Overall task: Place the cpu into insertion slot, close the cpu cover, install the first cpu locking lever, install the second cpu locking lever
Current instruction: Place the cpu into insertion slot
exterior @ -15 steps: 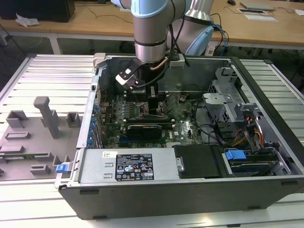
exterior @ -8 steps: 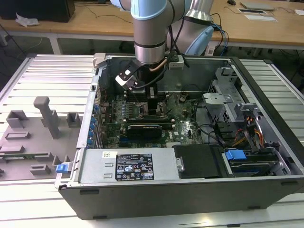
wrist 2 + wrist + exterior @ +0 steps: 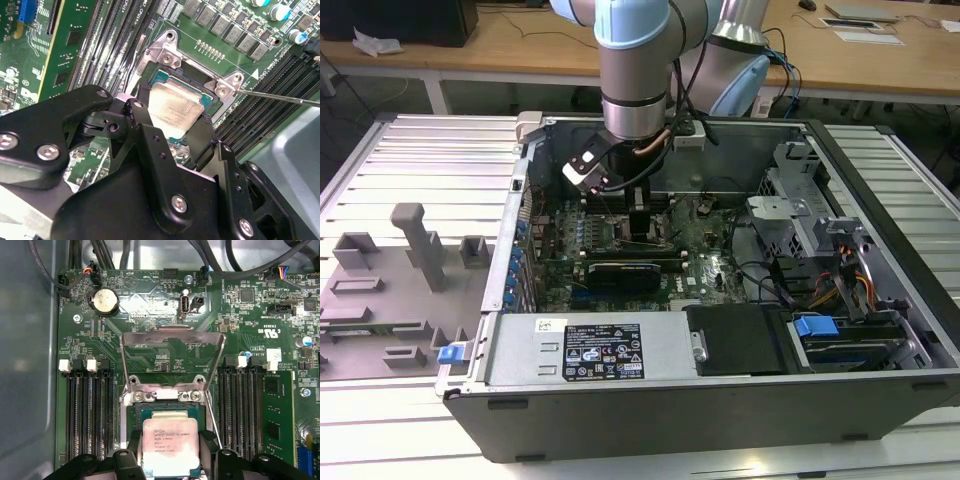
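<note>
We see the gripper point(image 3: 171, 441) pinching the cpu point(image 3: 175, 106) over the insertion slot point(image 3: 170, 413), whose cpu cover point(image 3: 172, 335) stands raised open.

A long wooden desk point(image 3: 520, 45) on white legs ran along the back, with loose papers point(image 3: 865, 35) and a dark box point(image 3: 400, 20) on it. In front stood a ribbed metal worktable point(image 3: 420, 150) carrying grey plastic fixtures point(image 3: 415, 245). The light was even and soft, without hard shadows.
</note>
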You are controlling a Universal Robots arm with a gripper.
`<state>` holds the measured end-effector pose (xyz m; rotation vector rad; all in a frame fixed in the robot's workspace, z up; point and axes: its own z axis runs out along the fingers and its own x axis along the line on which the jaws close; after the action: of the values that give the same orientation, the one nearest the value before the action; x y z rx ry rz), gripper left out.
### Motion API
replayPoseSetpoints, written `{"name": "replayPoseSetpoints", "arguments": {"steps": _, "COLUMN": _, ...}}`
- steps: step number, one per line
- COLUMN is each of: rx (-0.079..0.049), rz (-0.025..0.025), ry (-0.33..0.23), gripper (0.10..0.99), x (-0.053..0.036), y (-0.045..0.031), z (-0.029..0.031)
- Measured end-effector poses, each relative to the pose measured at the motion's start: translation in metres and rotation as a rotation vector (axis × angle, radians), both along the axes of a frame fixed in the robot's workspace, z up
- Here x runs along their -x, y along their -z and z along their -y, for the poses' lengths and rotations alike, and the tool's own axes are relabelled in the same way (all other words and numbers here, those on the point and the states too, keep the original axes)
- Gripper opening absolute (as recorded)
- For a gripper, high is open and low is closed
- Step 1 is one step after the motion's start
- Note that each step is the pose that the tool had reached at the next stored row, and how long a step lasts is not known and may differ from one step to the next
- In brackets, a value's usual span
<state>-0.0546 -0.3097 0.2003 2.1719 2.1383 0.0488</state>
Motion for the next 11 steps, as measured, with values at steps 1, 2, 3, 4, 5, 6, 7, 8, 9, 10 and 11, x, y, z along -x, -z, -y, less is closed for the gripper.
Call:
{"name": "replayPoseSetpoints", "arguments": {"steps": 1, "rx": -0.002, "rz": 0.0001, "ry": 0.000, "gripper": 0.541, "x": 0.0000, "y": 0.0004, "z": 0.0000}}
{"name": "replayPoseSetpoints", "arguments": {"steps": 2, "rx": -0.003, "rz": 0.0001, "ry": 0.000, "gripper": 0.541, "x": -0.0001, "y": 0.0006, "z": -0.0001}}
{"name": "replayPoseSetpoints", "arguments": {"steps": 3, "rx": -0.004, "rz": 0.0002, "ry": 0.000, "gripper": 0.541, "x": -0.0001, "y": 0.0008, "z": -0.0001}}
{"name": "replayPoseSetpoints", "arguments": {"steps": 4, "rx": -0.006, "rz": 0.0002, "ry": 0.000, "gripper": 0.541, "x": -0.0001, "y": 0.0011, "z": -0.0001}}
{"name": "replayPoseSetpoints", "arguments": {"steps": 5, "rx": -0.006, "rz": 0.0002, "ry": 0.000, "gripper": 0.541, "x": 0.0000, "y": 0.0016, "z": 0.0000}}
{"name": "replayPoseSetpoints", "arguments": {"steps": 6, "rx": -0.006, "rz": -0.0001, "ry": 0.000, "gripper": 0.541, "x": 0.0000, "y": 0.0018, "z": 0.0000}}
{"name": "replayPoseSetpoints", "arguments": {"steps": 7, "rx": -0.006, "rz": -0.0001, "ry": 0.000, "gripper": 0.541, "x": 0.0000, "y": 0.0019, "z": 0.0000}}
{"name": "replayPoseSetpoints", "arguments": {"steps": 8, "rx": -0.006, "rz": 0.0000, "ry": 0.000, "gripper": 0.541, "x": -0.0001, "y": 0.0020, "z": 0.0000}}
{"name": "replayPoseSetpoints", "arguments": {"steps": 9, "rx": -0.007, "rz": 0.0000, "ry": 0.000, "gripper": 0.541, "x": -0.0001, "y": 0.0020, "z": -0.0001}}
{"name": "replayPoseSetpoints", "arguments": {"steps": 10, "rx": -0.009, "rz": 0.0002, "ry": 0.000, "gripper": 0.541, "x": -0.0001, "y": 0.0020, "z": -0.0001}}
{"name": "replayPoseSetpoints", "arguments": {"steps": 11, "rx": -0.009, "rz": 0.0002, "ry": 0.000, "gripper": 0.541, "x": -0.0001, "y": 0.0020, "z": -0.0001}}
